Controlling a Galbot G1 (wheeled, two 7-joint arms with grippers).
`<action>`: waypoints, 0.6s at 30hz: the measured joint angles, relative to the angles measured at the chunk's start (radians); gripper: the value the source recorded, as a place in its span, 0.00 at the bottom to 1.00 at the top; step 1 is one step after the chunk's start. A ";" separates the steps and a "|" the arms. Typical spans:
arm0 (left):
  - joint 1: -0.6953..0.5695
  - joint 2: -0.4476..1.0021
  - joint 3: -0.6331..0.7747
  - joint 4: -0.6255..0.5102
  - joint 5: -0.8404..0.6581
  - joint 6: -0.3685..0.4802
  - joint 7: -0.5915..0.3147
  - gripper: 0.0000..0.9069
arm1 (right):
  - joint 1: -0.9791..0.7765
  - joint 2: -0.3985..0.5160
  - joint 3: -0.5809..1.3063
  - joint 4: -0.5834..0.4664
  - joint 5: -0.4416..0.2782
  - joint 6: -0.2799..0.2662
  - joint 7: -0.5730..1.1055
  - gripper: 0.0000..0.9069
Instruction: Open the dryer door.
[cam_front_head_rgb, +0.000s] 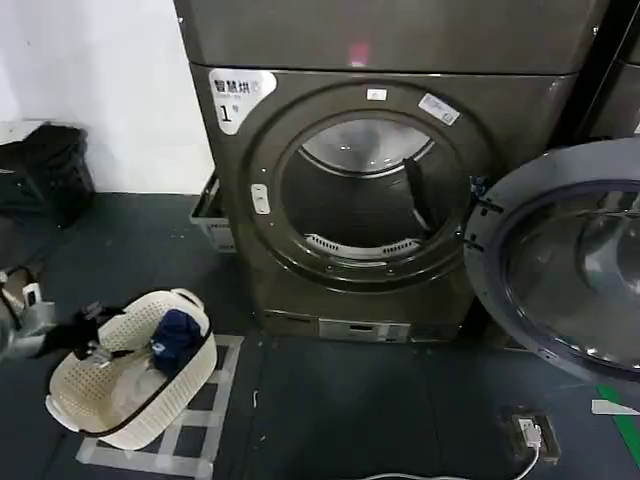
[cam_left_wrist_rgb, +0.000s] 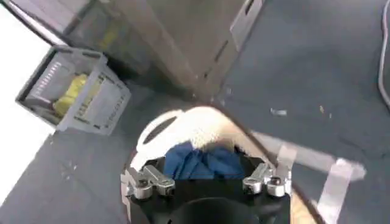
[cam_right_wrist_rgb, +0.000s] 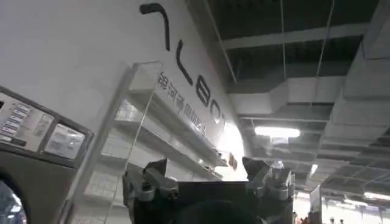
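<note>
Bronze-grey dryer (cam_front_head_rgb: 380, 200) with a white "1" sticker (cam_front_head_rgb: 238, 95) stands at the far centre of the head view, its drum (cam_front_head_rgb: 365, 190) exposed. The dryer door (cam_front_head_rgb: 565, 265) is swung fully open to the right, hinged at the right edge of the opening, its inner face and dark glass turned toward the camera and its right part cut off by the frame edge.

On the dark floor (cam_front_head_rgb: 340, 410) at near left sits a cream perforated basket (cam_front_head_rgb: 135, 375), resting on white tape marks (cam_front_head_rgb: 190, 430), with blue cloth (cam_front_head_rgb: 177, 330) inside. The left gripper (cam_front_head_rgb: 95, 335) is at the basket's left rim in the head view; whether it touches the rim cannot be told there.

The left wrist view adds detail: left gripper (cam_left_wrist_rgb: 207, 181) fingers (cam_left_wrist_rgb: 146, 181) are spread wide apart above the blue cloth (cam_left_wrist_rgb: 204, 163) and basket (cam_left_wrist_rgb: 201, 125), gripping nothing. It also shows a grey crate (cam_left_wrist_rgb: 73, 91) beside the dryer's base, seen in the head view at the machine's lower left (cam_front_head_rgb: 210, 215).

The right wrist view shows the right gripper (cam_right_wrist_rgb: 210, 182) pointing upward at ceiling and wall shelving (cam_right_wrist_rgb: 158, 122), fingers (cam_right_wrist_rgb: 152, 176) apart and empty, with a control panel (cam_right_wrist_rgb: 36, 131) at one edge.
</note>
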 joint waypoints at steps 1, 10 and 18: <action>0.004 0.005 0.000 0.002 0.011 -0.007 0.008 1.00 | -0.001 0.000 0.000 0.001 0.000 0.000 0.000 1.00; 0.008 0.005 -0.002 0.002 0.043 0.000 0.007 1.00 | -0.013 0.003 0.013 0.013 -0.002 -0.005 -0.030 1.00; 0.012 0.012 -0.001 0.001 0.102 -0.014 0.065 1.00 | -0.018 0.010 0.020 0.032 -0.010 -0.013 -0.050 1.00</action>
